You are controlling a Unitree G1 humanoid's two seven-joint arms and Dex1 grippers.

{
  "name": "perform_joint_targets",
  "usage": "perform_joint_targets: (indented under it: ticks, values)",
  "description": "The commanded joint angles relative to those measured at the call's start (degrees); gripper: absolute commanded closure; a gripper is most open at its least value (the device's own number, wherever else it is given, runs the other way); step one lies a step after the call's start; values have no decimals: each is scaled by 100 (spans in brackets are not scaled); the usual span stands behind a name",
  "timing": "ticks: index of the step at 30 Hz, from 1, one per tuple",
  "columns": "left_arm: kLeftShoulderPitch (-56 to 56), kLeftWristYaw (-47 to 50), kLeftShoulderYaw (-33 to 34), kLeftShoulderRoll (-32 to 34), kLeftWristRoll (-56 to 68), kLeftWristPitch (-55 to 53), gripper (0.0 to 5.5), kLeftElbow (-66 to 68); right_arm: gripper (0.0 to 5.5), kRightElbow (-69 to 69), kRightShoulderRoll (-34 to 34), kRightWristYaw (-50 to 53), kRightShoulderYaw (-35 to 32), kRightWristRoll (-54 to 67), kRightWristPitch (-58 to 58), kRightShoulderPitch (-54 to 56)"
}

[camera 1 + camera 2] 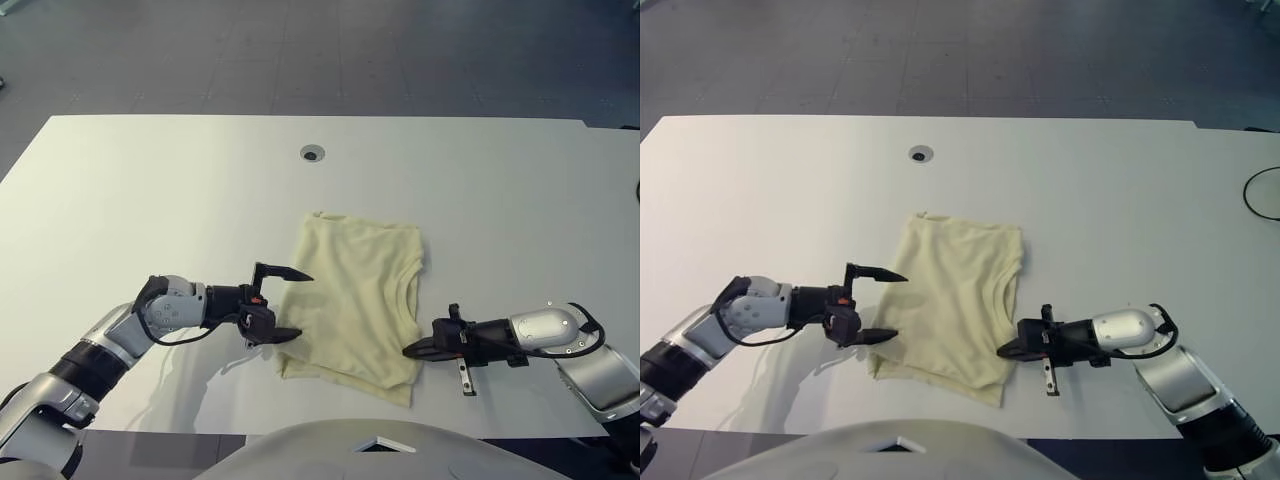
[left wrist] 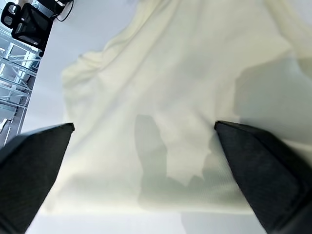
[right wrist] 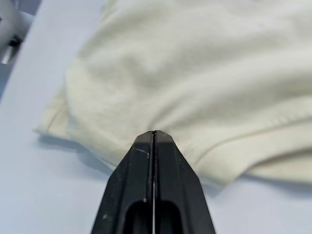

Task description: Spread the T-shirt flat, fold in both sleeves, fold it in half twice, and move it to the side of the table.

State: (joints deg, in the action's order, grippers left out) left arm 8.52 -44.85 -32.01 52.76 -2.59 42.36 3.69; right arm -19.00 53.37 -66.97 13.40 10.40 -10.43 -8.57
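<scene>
A pale yellow T-shirt (image 1: 355, 300) lies folded into a narrow stack on the white table (image 1: 150, 190), near the front edge. At the shirt's left edge my left gripper (image 1: 297, 305) stands open, one finger above the cloth's edge and one low by the front corner. In the left wrist view the open fingers (image 2: 34, 165) frame the shirt (image 2: 185, 73), with nothing between them. My right gripper (image 1: 408, 350) is shut, its tip at the shirt's right edge near the front. The right wrist view has the closed tip (image 3: 154, 132) over the cloth, just past its edge, with no cloth pinched.
A round cable hole (image 1: 312, 153) sits in the table behind the shirt. A black cable (image 1: 1260, 190) loops at the far right edge. Wide bare tabletop lies to the left, right and back. The front edge runs close below both grippers.
</scene>
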Motion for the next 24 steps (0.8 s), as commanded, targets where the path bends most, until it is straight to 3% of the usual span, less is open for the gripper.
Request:
perform_joint_targets:
  ticks: [1,14,24]
  values:
    - [-412,-415,-8,222,-314,-257,13,-82,550,288,66,122,-81,-224,38,65]
    - [-241,-283,673,-58,-406,-319,13,-271,550,176,-35,156,-260,93,46,282]
    - [-1157,-88,1884,92,766,-744,10,-1371,393,-1004,-151,564,-1860,1598,-610,-309]
